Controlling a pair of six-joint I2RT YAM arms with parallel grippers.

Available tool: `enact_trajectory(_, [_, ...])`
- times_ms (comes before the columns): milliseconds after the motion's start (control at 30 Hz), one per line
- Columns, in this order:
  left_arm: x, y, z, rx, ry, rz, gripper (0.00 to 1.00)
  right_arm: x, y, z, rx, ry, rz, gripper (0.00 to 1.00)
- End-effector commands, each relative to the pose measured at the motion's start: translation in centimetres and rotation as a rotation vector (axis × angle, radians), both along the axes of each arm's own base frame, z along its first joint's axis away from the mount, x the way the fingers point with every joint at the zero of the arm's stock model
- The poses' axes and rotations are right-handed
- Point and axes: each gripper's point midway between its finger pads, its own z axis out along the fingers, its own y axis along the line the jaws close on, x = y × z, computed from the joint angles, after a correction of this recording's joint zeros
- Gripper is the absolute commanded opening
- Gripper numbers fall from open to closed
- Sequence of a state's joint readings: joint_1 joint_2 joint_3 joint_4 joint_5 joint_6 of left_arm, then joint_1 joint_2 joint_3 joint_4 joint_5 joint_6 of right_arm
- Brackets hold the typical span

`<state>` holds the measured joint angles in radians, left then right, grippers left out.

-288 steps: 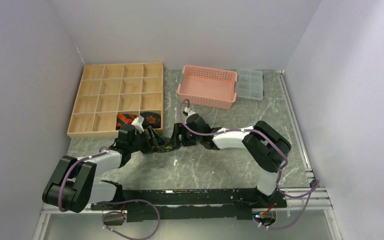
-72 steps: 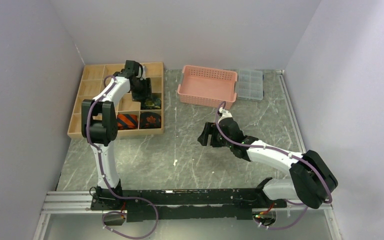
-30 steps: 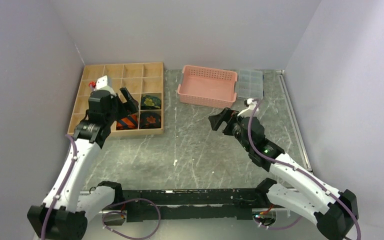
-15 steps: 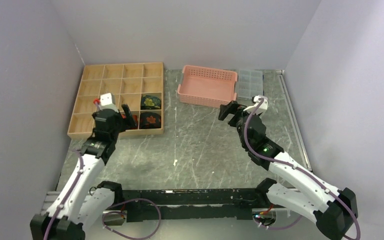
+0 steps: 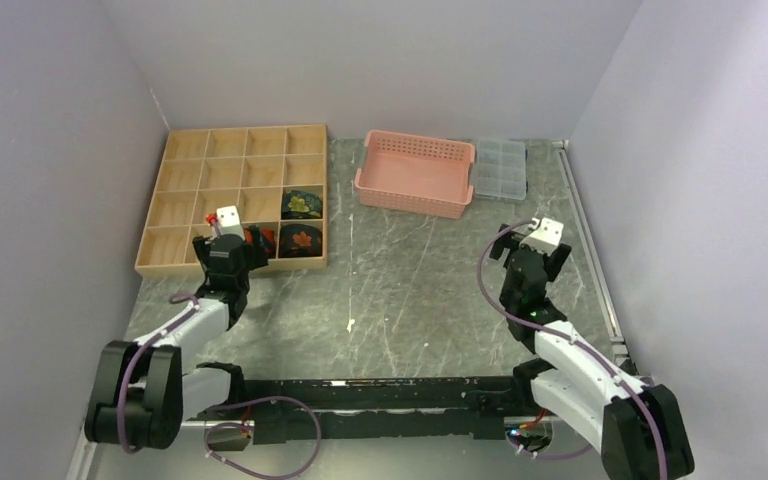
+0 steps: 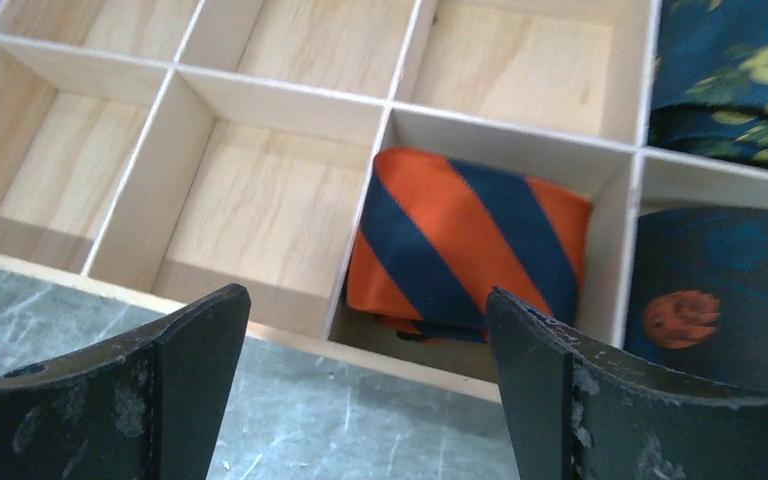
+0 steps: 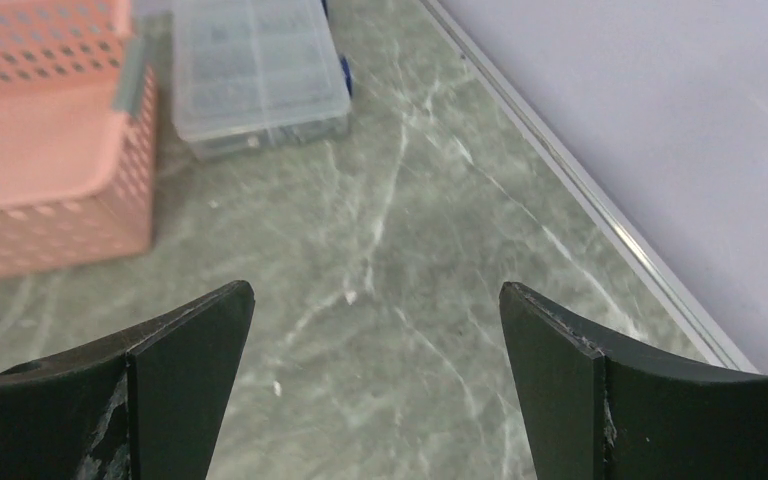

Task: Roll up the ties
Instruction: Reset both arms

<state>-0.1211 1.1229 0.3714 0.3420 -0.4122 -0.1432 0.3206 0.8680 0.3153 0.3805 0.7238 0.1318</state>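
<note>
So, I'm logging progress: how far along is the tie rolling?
Done: striped tie, leaf tie and floral tie sit rolled in separate tray compartments. In hand: nothing; left tool and right tool are open, empty. Left: no unrolled tie shows, so probably nothing.

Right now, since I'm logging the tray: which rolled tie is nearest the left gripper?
The orange-and-navy striped tie, straight ahead of the open left gripper; the floral tie and the leaf-motif tie sit further right.

striped tie (image 6: 470, 240): orange, navy diagonals | floral tie (image 6: 735, 80): dark blue, yellow-green blooms | leaf tie (image 6: 720, 300): dark, orange motif | tray (image 6: 280, 88): pale wood | basket (image 7: 60, 235): pink | box (image 7: 255, 70): clear | table (image 7: 400, 330): grey-green marble
</note>
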Motion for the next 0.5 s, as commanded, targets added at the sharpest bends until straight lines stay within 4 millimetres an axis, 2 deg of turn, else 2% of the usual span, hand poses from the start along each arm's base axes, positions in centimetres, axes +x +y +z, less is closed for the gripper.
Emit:
enact_trajectory(0, [0.9, 1.2, 0.5, -0.02, -0.107, 0.055, 0.94, 0.2, -0.4, -1.1, -0.04, -0.048, 0.019, 1.0])
enact_trajectory(100, [0.4, 3.4, 0.4, -0.038, -0.147, 0.197, 0.94, 0.3, -1.2, -3.4, -0.028, -0.024, -0.033, 1.0])
enact_trajectory(200, [0.9, 4.0, -0.5, -0.045, -0.144, 0.218, 0.94, 1.3, -1.3, -3.8, -0.051, -0.038, -0.035, 1.0])
enact_trajectory(367, [4.1, 2.5, -0.4, -0.003, -0.161, 0.038, 0.94, 4.1, 0.0, -3.8, -0.125, -0.035, 0.053, 1.0])
enact_trajectory(400, [4.5, 2.2, -1.2, 0.004, -0.144, 0.004, 0.94, 4.4, 0.0, -3.9, -0.132, -0.035, 0.063, 1.0])
enact_trajectory(467, [5.6, -0.1, -1.9, 0.015, -0.134, -0.164, 0.94, 4.4, -0.6, -4.1, -0.12, -0.059, 0.055, 1.0])
